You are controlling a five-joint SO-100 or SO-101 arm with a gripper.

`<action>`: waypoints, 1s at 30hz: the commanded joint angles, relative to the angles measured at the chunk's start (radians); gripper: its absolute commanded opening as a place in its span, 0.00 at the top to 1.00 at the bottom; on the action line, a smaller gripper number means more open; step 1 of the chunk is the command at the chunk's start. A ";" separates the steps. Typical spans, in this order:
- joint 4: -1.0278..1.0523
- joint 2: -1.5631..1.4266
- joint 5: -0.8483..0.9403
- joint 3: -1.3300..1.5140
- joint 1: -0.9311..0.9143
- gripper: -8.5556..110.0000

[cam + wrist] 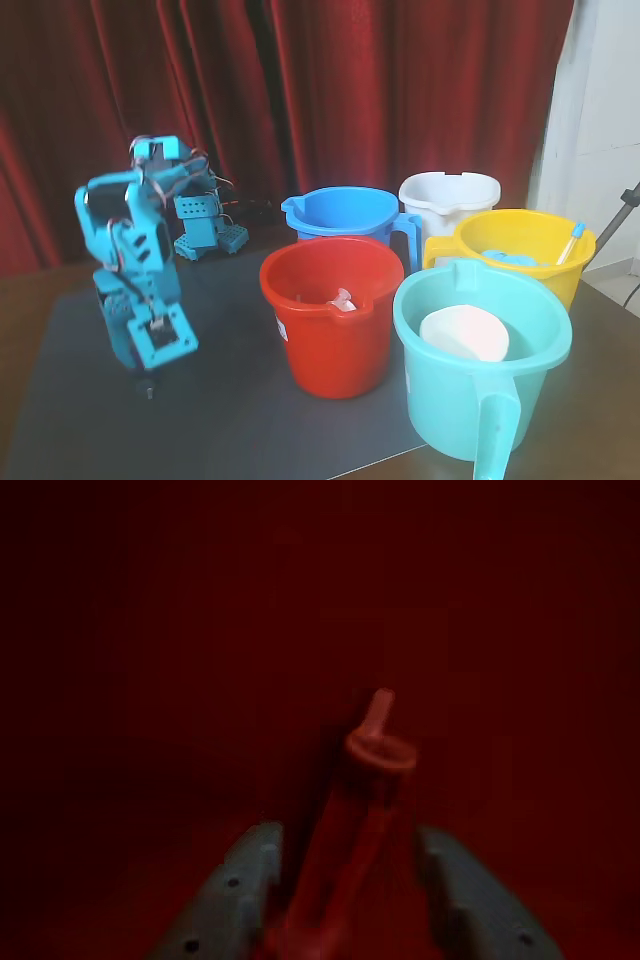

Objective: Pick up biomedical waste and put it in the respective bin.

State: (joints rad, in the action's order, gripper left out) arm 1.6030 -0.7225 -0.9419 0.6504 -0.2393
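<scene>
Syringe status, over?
Gripper shut on syringe. Arm left of red bucket in fixed view, not over it. No obstacle seen between.

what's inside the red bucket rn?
In the fixed view, the red bucket holds a small pale, whitish-pink item against its inner wall; too blurry to identify. The near rim hides the bottom, so anything lying there can't be seen.

Syringe (pixel 365 810) between claw (pixel 345 880) fingers
</scene>
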 commanded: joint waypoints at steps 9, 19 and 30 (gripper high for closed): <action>0.342 -0.201 0.017 0.086 -0.002 0.69; 0.242 -0.218 0.020 0.318 -0.003 0.68; 0.080 -0.204 0.003 0.426 -0.002 0.69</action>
State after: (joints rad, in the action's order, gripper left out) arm 1.6015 -0.8575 -0.9311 1.0738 -0.2454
